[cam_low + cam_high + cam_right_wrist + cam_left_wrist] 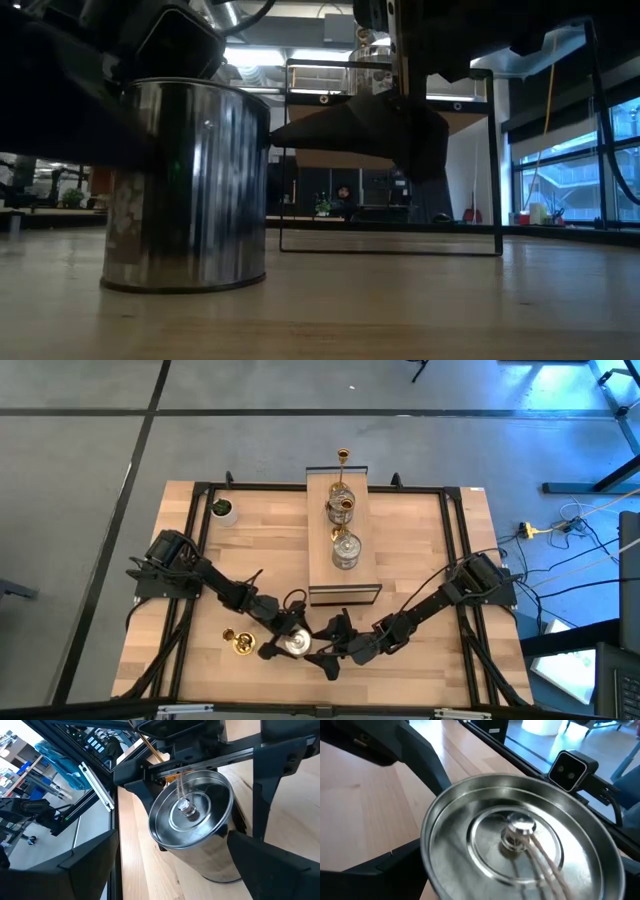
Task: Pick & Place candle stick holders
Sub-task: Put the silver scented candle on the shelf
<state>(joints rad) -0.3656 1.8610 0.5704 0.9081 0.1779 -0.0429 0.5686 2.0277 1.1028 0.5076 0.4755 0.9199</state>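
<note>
A squat silver candle stick holder [295,645] stands upright on its base on the table near the front edge; it also shows in the low view [185,185]. My left gripper [283,632] reaches in from the far left, open, its fingers on either side of the holder [520,835]. My right gripper [335,647] faces the holder [192,820] from the right, open, fingers spread around it at a short distance. A brass-gold holder [238,642] rests on the table left of the silver one. My left gripper has one finger [420,760] close against the silver holder's rim [442,795], slanting down from the far left. Whether it touches the rim I cannot tell. The holder stands upright on the table.
A raised wooden board [320,560] in the table's middle carries a gold holder [341,500] and two glass ones [346,550]; another gold holder [343,457] stands at its far end. A white cup with green inside [223,510] sits at the far left. A black frame [450,490] runs round the table.
</note>
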